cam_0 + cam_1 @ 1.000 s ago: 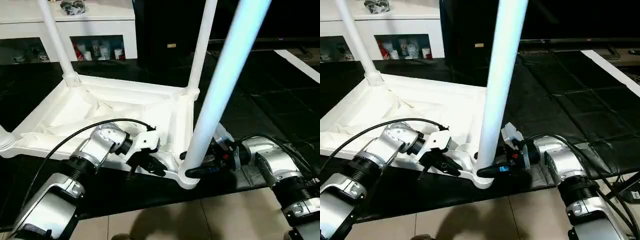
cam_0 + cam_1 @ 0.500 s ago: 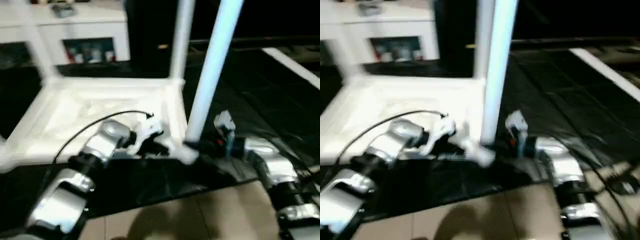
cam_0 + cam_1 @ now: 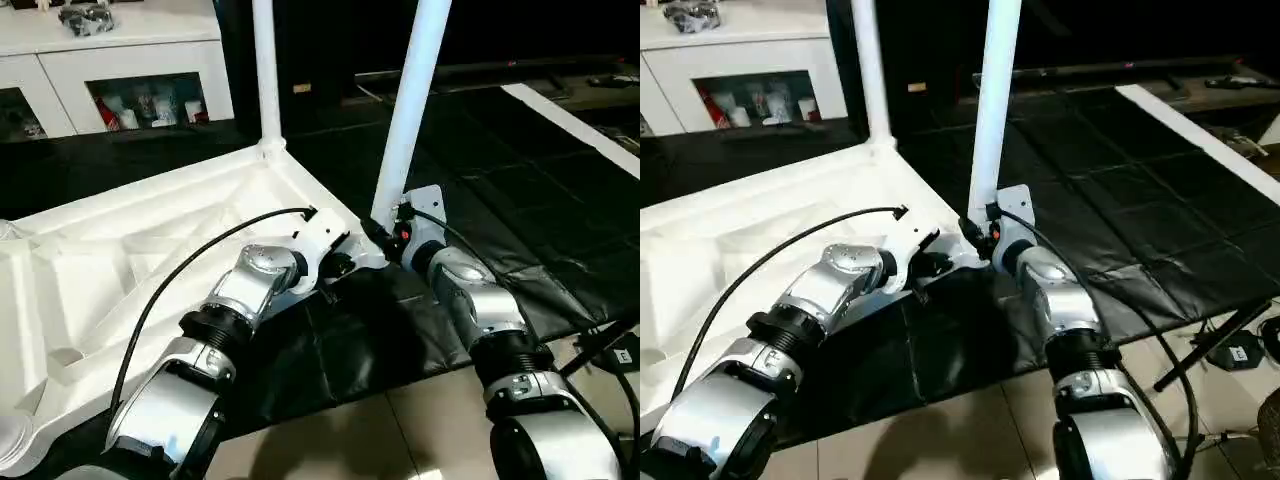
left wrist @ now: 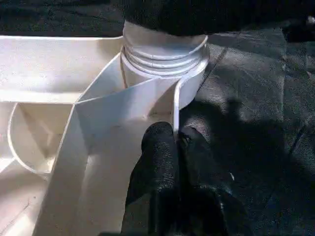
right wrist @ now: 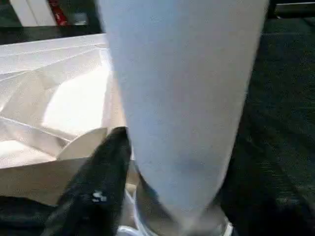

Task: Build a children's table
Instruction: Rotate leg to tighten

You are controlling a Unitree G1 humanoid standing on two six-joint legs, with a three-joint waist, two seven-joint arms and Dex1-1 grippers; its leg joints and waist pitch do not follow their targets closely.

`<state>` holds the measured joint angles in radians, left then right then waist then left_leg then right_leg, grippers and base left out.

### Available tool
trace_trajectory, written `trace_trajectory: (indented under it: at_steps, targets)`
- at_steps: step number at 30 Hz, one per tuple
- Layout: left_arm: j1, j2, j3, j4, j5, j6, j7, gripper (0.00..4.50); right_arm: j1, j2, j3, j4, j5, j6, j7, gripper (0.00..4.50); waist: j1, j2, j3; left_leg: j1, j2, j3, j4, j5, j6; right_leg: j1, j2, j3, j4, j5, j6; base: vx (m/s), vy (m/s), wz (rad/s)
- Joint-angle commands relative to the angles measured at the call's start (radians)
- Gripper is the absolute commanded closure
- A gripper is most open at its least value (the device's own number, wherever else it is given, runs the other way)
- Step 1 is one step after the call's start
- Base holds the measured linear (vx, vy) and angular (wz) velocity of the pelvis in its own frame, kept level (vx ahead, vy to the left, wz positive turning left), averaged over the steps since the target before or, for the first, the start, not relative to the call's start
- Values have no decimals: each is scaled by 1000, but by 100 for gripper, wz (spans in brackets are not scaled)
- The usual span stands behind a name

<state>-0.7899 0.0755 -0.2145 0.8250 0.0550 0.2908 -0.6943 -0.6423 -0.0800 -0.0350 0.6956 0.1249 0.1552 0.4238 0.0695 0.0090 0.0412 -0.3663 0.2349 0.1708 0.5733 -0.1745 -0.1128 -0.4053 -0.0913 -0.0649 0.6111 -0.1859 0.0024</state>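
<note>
The children's table lies upside down on a black mat, the ribbed white underside of its tabletop [image 3: 150,250] facing up. One white leg [image 3: 412,110] stands in the near right corner socket [image 4: 165,54], and another leg [image 3: 265,70] rises from the far corner. My left gripper [image 3: 345,265] is shut on the tabletop's thin rim wall just beside that socket, its fingertips [image 4: 162,142] pinching the wall. My right gripper [image 3: 385,232] is clasped around the base of the near leg [image 5: 182,98], with one black finger [image 5: 106,177] pressed against its side.
A white cabinet [image 3: 120,60] with glass doors stands at the back left. The black mat [image 3: 520,200] spreads to the right, with a white strip [image 3: 580,120] beyond it. Tiled floor [image 3: 400,430] lies nearest me. A black cable [image 3: 170,280] loops over my left forearm.
The table has swung round, and the camera moved only slightly. Both arms now reach farther out, and the held corner sits farther from me. Both grippers keep their holds.
</note>
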Motion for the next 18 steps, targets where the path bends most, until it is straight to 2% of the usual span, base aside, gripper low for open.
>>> trace_trajectory:
  at_steps: [1,4,5,8,10,12,14,15,18]
  targets:
    - [-13,-13,-18,-15,-9,-53,-49,450,37,51,72,-22,24,5,119,142,13,-14,-63,2,-18,15,-56,-127,67,62,-35,29,-66,-69,-234,0,0,0]
    - [-6,17,-32,-14,-14,-66,-114,450,62,17,72,-52,35,-2,177,133,13,-9,-63,2,-16,14,-57,-149,67,62,-36,31,-68,-86,-228,0,0,0]
    - [1,40,-47,-20,-12,-97,-157,450,82,-14,82,-82,48,-2,236,125,15,-8,-63,4,-15,14,-58,-148,66,62,-35,30,-68,-79,-231,0,0,0]
    - [6,67,-57,-29,-15,-101,-216,450,109,-61,95,-123,63,-6,325,89,20,-7,-64,4,-14,15,-55,-141,70,64,-34,31,-63,-41,-241,0,0,0]
    - [9,94,-70,-35,-13,-113,-287,450,129,-109,106,-154,74,-11,412,84,27,-1,-65,8,-14,14,-55,-147,70,62,-34,30,-62,-31,-253,0,0,0]
    - [13,136,-96,-41,-8,-165,-395,450,151,-178,118,-191,96,-14,542,54,28,-5,-66,6,-13,15,-54,-145,78,65,-33,32,-59,-5,-259,0,0,0]
    - [15,161,-113,-50,-10,-187,-469,450,158,-222,130,-205,102,-15,621,48,35,-4,-66,6,-13,15,-52,-141,85,66,-32,29,-58,11,-266,0,0,0]
    - [17,189,-131,-62,-17,-214,-561,450,159,-267,147,-208,96,-32,710,44,40,-1,-66,7,-9,17,-51,-150,89,64,-33,28,-57,6,-276,0,0,0]
    - [19,207,-147,-71,-21,-240,-623,450,155,-297,166,-204,91,-52,786,44,50,1,-66,11,-6,18,-51,-168,82,59,-34,28,-55,-6,-287,0,0,0]
